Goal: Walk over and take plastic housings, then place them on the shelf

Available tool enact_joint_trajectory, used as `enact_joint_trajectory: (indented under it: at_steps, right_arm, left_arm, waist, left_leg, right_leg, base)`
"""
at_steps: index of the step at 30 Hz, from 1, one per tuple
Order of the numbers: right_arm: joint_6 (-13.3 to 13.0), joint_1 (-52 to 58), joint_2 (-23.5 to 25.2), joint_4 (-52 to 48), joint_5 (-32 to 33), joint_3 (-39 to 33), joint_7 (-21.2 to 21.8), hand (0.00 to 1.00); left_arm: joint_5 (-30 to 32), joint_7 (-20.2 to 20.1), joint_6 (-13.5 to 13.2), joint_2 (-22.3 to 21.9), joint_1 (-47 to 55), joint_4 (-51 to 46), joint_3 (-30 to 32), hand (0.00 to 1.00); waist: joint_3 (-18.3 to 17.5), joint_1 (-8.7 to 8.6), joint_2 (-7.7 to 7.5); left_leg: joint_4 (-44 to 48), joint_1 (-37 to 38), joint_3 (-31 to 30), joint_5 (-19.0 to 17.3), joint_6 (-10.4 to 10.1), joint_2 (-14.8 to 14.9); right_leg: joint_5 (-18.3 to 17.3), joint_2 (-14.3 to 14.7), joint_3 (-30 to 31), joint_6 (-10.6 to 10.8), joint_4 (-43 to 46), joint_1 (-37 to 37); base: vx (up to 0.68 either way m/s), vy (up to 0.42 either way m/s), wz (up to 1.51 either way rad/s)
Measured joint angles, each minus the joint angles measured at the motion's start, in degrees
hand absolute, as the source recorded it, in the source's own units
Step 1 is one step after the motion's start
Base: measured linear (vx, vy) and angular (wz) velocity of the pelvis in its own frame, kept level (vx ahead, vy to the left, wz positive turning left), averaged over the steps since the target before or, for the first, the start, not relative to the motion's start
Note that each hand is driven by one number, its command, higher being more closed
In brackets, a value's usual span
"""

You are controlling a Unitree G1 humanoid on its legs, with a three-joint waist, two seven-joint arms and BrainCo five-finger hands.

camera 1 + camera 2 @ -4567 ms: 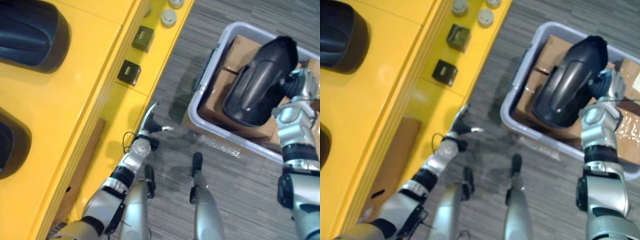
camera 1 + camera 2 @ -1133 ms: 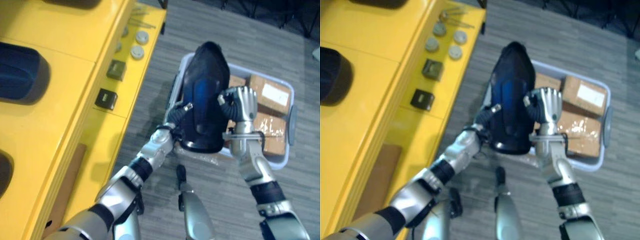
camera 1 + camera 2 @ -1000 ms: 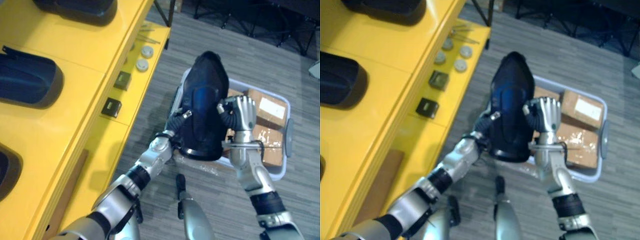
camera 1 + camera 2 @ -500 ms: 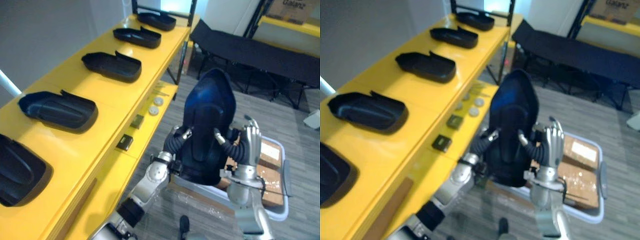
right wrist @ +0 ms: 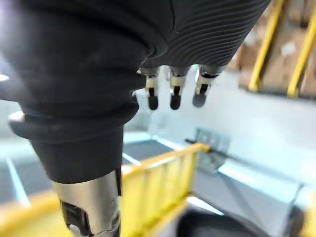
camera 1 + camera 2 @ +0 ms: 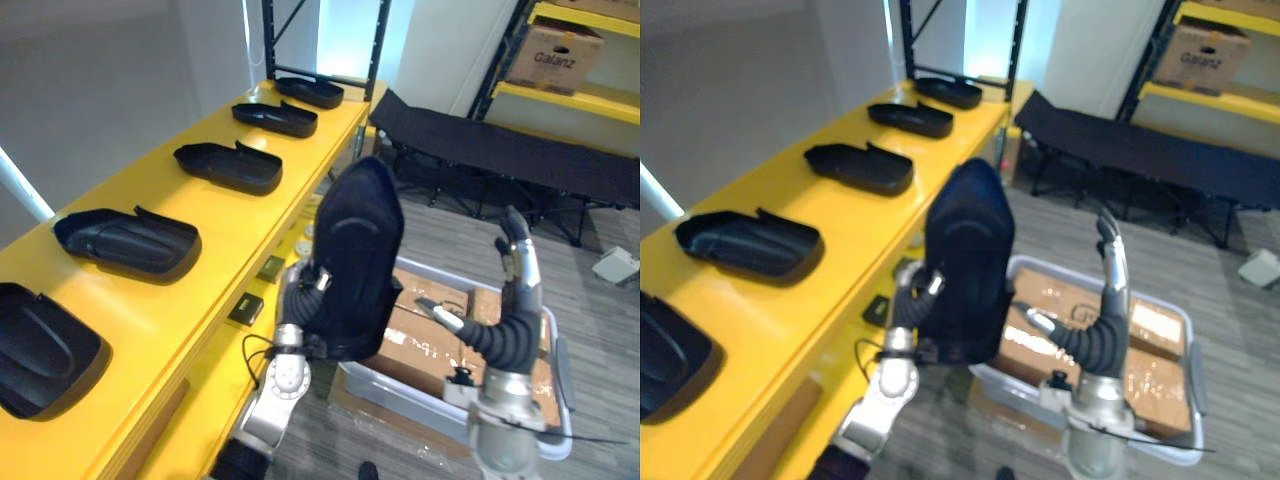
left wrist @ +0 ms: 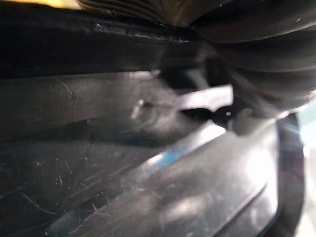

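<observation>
1. 1 housing (image 6: 355, 255) stands upright beside the shelf (image 6: 230, 240), above the bin (image 6: 400, 395), gripped low by the left hand (image 6: 298, 300) for carrying.
2. Right hand (image 6: 505, 325) is open, clear of it, likely ready to steady.

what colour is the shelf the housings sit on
Yellow shelf, clearest in the left eye view.

1. Head stereo pair looked down along the yellow shelf (image 6: 230, 230); both eyes shared it and the housing (image 6: 355, 250).
2. Left wrist camera sat against the housing's dark surface.
3. Right wrist camera faced out past the right hand (image 5: 174, 91).
</observation>
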Motion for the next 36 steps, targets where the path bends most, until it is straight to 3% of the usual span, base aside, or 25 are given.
enact_joint_trajectory:
  at_steps: [1,3,7,11,14,18,20,26,31,34,36]
  right_arm:
    - [-0.76,0.06,0.71,0.00,6.03,-2.12,2.00,0.00]
    - [-0.92,0.71,3.12,0.08,12.10,-6.55,3.50,0.00]
    - [-1.82,3.65,6.98,3.99,18.05,-12.31,3.19,0.00]
    - [-0.49,7.36,8.00,20.23,19.04,-13.27,2.43,0.00]
    - [3.70,8.58,7.92,35.03,20.78,-13.32,3.32,0.00]
    - [6.73,6.54,7.69,45.67,20.37,-12.89,3.56,0.00]
    - [7.37,4.37,7.37,48.58,20.37,-12.23,4.33,0.00]
    - [7.55,-4.65,6.28,58.42,18.86,-8.42,4.61,0.00]
    - [8.73,-11.84,5.91,73.89,18.93,-7.73,4.48,0.00]
    - [9.79,-13.76,5.60,76.97,18.66,-5.68,4.53,0.00]
    - [9.84,-14.24,5.67,76.94,16.77,-4.97,4.51,0.00]
  left_arm:
    - [0.00,0.02,0.00,-0.01,1.07,-0.45,1.58,1.00]
    - [0.01,0.05,0.00,-0.07,3.43,-1.96,4.93,1.00]
    - [-0.13,1.61,-0.02,-0.23,8.29,-6.44,10.27,1.00]
    - [-2.71,1.94,-0.88,-0.41,14.26,-13.00,13.49,1.00]
    - [-8.32,1.55,-2.89,-1.23,17.03,-16.21,16.28,1.00]
    - [-14.43,1.24,-4.37,-2.70,17.37,-20.25,18.10,1.00]
    - [-16.01,1.22,-5.00,-2.62,17.36,-22.19,18.74,1.00]
    - [-18.33,1.71,-5.49,-2.58,17.11,-29.05,21.63,1.00]
    - [-18.35,2.58,-6.61,-2.58,16.20,-32.09,26.25,1.00]
    - [-18.29,4.70,-6.91,-2.69,16.44,-33.94,30.92,1.00]
    - [-18.05,5.72,-6.92,-2.69,16.76,-34.64,32.68,1.00]
  waist:
    - [-0.47,-0.04,0.10]
    - [-1.00,-0.14,0.43]
    - [-1.25,-0.13,0.81]
    - [-1.62,-0.01,0.70]
    - [-1.52,0.24,1.04]
    - [-1.51,1.59,1.32]
    - [-1.60,1.72,1.33]
    - [-1.53,4.35,1.07]
    - [-0.84,7.80,0.32]
    - [-0.34,9.79,-0.14]
    - [-0.22,9.79,-0.34]
  left_leg:
    - [-0.13,-0.02,0.12,0.00,0.00,0.00]
    - [-0.49,0.07,0.30,0.01,-0.01,-0.01]
    - [-1.11,0.70,0.90,0.01,-0.01,-0.02]
    - [-1.63,0.97,1.13,0.03,-0.02,-0.11]
    - [-1.69,0.90,0.24,0.02,-0.01,-0.29]
    - [-1.60,0.27,-2.18,0.05,-0.03,-0.53]
    - [-1.63,-0.15,-4.14,0.30,0.01,-0.95]
    - [-1.76,-2.26,-10.88,1.93,0.33,-2.87]
    - [-2.78,-3.14,-18.66,4.08,0.59,-5.14]
    - [-2.76,-3.53,-20.33,4.44,0.87,-6.34]
    - [-2.64,-3.89,-21.45,4.52,0.92,-6.75]
  right_leg:
    - [0.00,0.00,0.06,0.00,0.01,-0.16]
    - [0.00,0.01,0.16,0.01,-0.03,-0.31]
    - [0.00,0.03,0.51,0.01,-0.13,-0.29]
    - [0.00,0.00,0.76,0.01,-0.36,-0.26]
    - [-0.01,-0.20,-0.15,0.01,-0.97,0.60]
    - [-0.18,-0.43,-2.25,-0.08,-1.16,1.85]
    - [-0.62,-0.89,-4.56,0.04,-1.20,2.76]
    - [-0.71,-2.19,-11.34,0.09,-1.98,4.90]
    - [-0.74,-3.45,-19.38,0.11,-2.63,8.51]
    - [-1.44,-4.37,-21.28,1.03,-2.58,9.29]
    - [-1.53,-4.58,-22.52,0.91,-2.49,9.72]
  base:
    - [0.01,0.002,-0.04]
    - [0.01,0.003,-0.04]
    - [0.01,0.004,-0.07]
    - [0.00,0.003,-0.03]
    - [-0.01,0.006,0.13]
    - [-0.02,-0.001,0.26]
    - [-0.02,0.002,0.55]
    - [0.00,0.011,0.63]
    - [0.00,0.020,0.78]
    - [0.00,0.032,0.40]
    - [0.00,0.042,0.29]
